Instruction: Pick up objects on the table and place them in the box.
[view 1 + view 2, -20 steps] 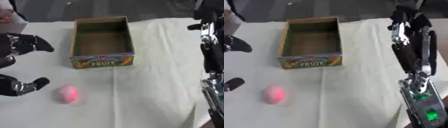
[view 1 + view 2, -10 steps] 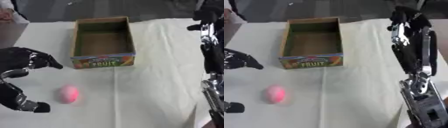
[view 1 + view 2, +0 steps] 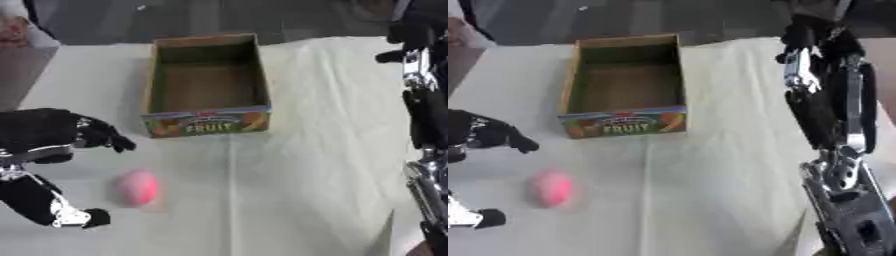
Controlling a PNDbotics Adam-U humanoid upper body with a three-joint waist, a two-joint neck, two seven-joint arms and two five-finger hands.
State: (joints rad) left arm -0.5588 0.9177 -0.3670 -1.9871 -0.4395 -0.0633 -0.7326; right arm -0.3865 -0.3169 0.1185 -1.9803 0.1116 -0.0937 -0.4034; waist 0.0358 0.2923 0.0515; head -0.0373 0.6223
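A pink rounded object (image 3: pixel 136 187) lies on the white cloth, in front of the box's left corner. The cardboard box (image 3: pixel 208 122), with "FRUIT" printed on its front, stands open and empty at the centre back. My left hand (image 3: pixel 48 135) is black and open at the left. Its fingers (image 3: pixel 109 141) reach out above and left of the pink object, and its thumb (image 3: pixel 83 217) sits below and left of it. The hand does not touch the object. My right arm runs up the right side. Its right hand (image 3: pixel 802 47) is a dark shape beyond the box's right.
The white cloth (image 3: pixel 324 165) covers the table, and a crease runs down from the box front. The bare grey-brown table top shows at the far left edge. Dark floor lies past the table's far edge.
My left hand has come down and to the right toward the pink object and has spread wider. The box, the pink object and the right arm have not moved.
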